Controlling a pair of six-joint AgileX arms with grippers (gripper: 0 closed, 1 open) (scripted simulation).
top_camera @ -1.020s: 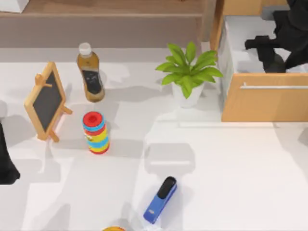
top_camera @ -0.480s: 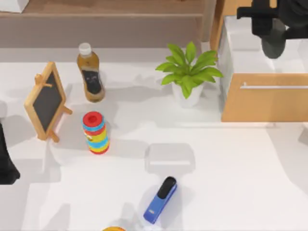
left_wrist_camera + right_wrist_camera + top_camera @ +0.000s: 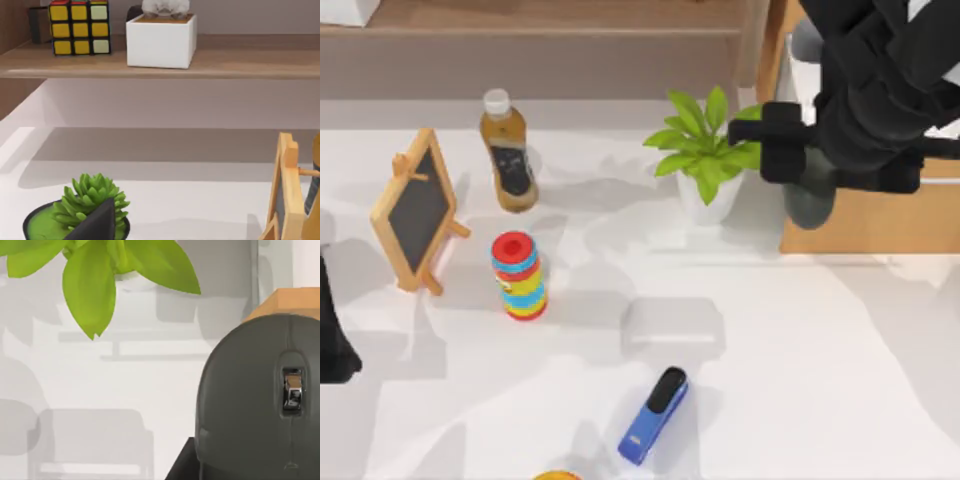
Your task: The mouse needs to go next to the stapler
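The dark grey mouse (image 3: 810,205) hangs in the air over the front left corner of the wooden drawer (image 3: 880,220), just right of the potted plant (image 3: 712,160). My right gripper (image 3: 810,178) is shut on it from above. The right wrist view shows the mouse (image 3: 260,405) close up, with its scroll wheel facing the camera. The blue stapler (image 3: 655,415) with its black top arm lies flat near the table's front edge, well to the front left of the mouse. My left arm (image 3: 330,340) is parked at the table's left edge.
A brown bottle (image 3: 507,150), a small chalkboard easel (image 3: 415,210) and a striped can (image 3: 519,275) stand on the left half. An orange object (image 3: 556,476) peeks in at the front edge. Open white table lies between the plant and the stapler.
My right arm has lifted out of the drawer at the back right and swung toward the front left with the mouse in it. It now hangs over the drawer's front corner. The stapler has not moved.
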